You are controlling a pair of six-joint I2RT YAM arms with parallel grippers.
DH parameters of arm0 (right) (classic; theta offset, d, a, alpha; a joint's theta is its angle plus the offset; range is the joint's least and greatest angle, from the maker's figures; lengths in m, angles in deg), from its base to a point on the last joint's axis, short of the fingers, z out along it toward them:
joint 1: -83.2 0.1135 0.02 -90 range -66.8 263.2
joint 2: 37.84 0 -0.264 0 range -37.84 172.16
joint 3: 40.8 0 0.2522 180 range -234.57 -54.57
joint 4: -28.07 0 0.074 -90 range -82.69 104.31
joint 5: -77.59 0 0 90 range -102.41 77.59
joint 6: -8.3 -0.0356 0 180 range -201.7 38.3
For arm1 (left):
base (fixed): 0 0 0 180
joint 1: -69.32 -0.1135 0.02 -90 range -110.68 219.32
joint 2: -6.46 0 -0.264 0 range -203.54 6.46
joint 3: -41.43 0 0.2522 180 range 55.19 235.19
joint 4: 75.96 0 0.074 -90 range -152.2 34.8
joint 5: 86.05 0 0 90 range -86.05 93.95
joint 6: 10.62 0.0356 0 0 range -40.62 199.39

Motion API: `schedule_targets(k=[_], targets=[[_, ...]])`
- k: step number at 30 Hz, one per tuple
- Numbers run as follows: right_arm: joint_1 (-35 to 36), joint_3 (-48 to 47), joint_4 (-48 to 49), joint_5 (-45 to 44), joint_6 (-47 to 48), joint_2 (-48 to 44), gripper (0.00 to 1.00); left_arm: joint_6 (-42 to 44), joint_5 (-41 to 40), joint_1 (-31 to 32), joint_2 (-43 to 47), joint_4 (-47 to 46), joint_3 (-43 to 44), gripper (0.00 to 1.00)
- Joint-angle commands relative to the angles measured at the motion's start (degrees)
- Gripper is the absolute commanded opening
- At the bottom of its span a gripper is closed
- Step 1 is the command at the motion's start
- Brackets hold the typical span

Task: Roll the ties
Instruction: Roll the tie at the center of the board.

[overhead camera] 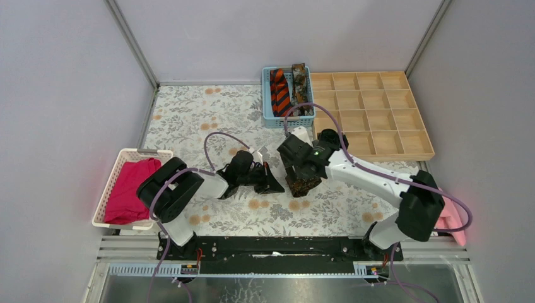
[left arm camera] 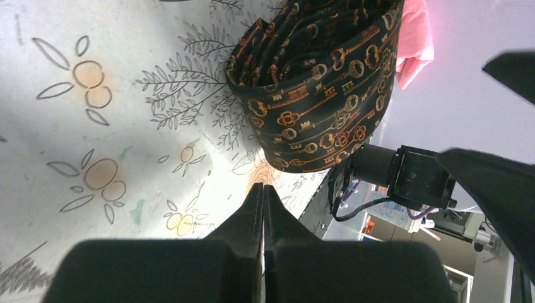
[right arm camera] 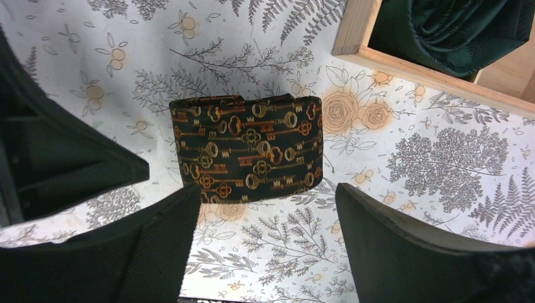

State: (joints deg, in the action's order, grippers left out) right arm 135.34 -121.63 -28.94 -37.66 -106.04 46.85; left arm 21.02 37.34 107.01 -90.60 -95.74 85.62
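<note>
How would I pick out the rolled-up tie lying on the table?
On the floral table, by the wooden compartment tray's near-left corner, sits one coiled tie. Unlike the unrolled ties in the blue basket behind it, it is a black roll printed with golden keys.

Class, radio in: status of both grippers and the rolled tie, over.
Left gripper shut, empty. Right gripper open above dark key-patterned rolled fabric tie. Nothing blocking.

Bright, even overhead light w/ soft shadows; pics sharp.
</note>
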Motion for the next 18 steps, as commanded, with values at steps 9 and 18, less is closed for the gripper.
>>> schedule_targets(k=[9, 18], targets=[[-0.1, 19.6, 1.0, 7.2, -12.0, -13.5, 0.45, 12.2, -8.2, -4.4, -5.8, 18.5, 22.3, 0.00], [0.0, 26.0, 6.9, 4.7, -16.5, -9.0, 0.20, 14.4, -7.1, -4.7, -20.1, 17.2, 30.9, 0.00]])
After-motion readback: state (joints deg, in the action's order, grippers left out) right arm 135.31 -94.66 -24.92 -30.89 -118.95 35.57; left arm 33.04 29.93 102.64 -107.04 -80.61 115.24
